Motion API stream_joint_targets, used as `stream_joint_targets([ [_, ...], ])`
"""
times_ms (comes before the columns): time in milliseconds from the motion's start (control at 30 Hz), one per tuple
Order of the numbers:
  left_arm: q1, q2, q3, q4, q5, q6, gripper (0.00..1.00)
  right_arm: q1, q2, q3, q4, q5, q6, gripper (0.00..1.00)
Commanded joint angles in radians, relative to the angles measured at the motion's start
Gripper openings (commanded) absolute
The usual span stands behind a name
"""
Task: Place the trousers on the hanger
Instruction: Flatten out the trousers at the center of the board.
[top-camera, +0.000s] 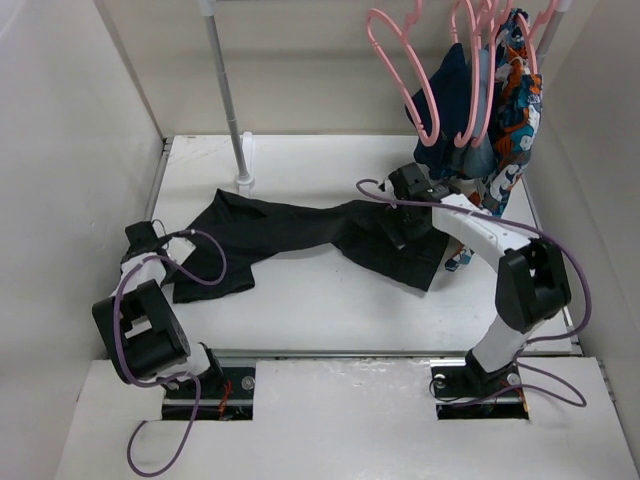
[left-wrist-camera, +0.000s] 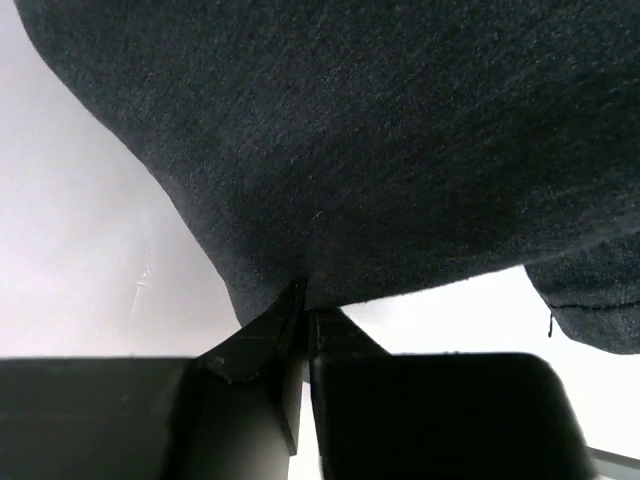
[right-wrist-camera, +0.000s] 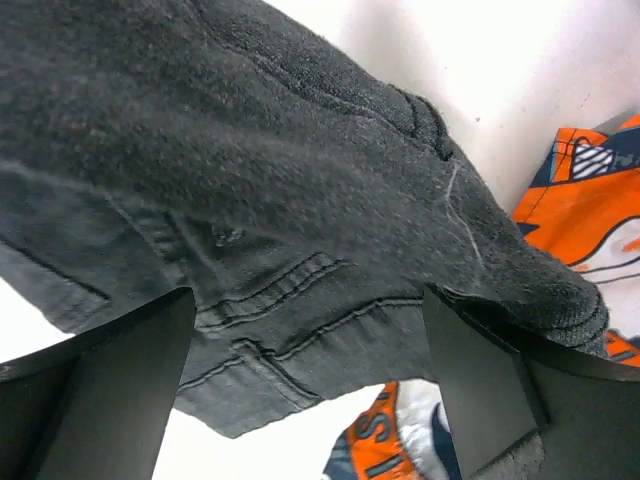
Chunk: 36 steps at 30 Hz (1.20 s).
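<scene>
The black trousers (top-camera: 300, 225) lie spread across the white table, from a leg end at the left to the waist at the right. My left gripper (top-camera: 150, 240) is at the leg end. In the left wrist view it (left-wrist-camera: 305, 300) is shut on the hem edge of the trousers (left-wrist-camera: 400, 150). My right gripper (top-camera: 398, 230) is over the waist part. In the right wrist view it (right-wrist-camera: 310, 375) is open, its jaws wide apart on either side of the seamed fabric (right-wrist-camera: 250, 200). An empty pink hanger (top-camera: 398, 60) hangs on the rail at the back right.
More pink hangers carry a navy garment (top-camera: 455, 95) and a patterned blue-orange-white garment (top-camera: 512, 110), which hangs close beside my right gripper (right-wrist-camera: 590, 200). A metal rack pole (top-camera: 226, 95) stands at the back left on its base (top-camera: 243, 182). White walls enclose the table (top-camera: 330, 310).
</scene>
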<state>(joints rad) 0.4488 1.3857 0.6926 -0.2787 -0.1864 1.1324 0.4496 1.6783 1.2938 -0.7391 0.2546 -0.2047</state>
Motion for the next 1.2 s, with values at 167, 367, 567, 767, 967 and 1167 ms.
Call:
stream_joint_targets([
  [167,0.014,-0.089,0.149,-0.231,0.097,-0.014,0.00,0.055,0.006,0.157,-0.078,-0.049,-0.130,1.00],
  [367,-0.034,-0.089,0.158,-0.858,0.156,0.218,0.39,0.109,-0.210,0.122,0.030,-0.181,-0.139,1.00],
  [567,-0.075,-0.100,0.175,-0.814,0.155,0.139,0.53,0.012,-0.244,0.088,0.167,-0.177,-0.085,1.00],
  [767,-0.007,-0.036,0.502,-0.435,0.419,-0.180,0.77,-0.021,-0.056,0.208,0.081,-0.176,-0.185,1.00],
  [967,-0.007,0.179,0.622,-0.448,0.447,-0.134,1.00,-0.043,0.112,0.285,0.006,-0.198,-0.304,1.00],
  [1167,-0.007,0.347,0.576,-0.369,0.337,0.049,1.00,-0.055,0.195,0.308,-0.051,-0.278,-0.369,1.00],
])
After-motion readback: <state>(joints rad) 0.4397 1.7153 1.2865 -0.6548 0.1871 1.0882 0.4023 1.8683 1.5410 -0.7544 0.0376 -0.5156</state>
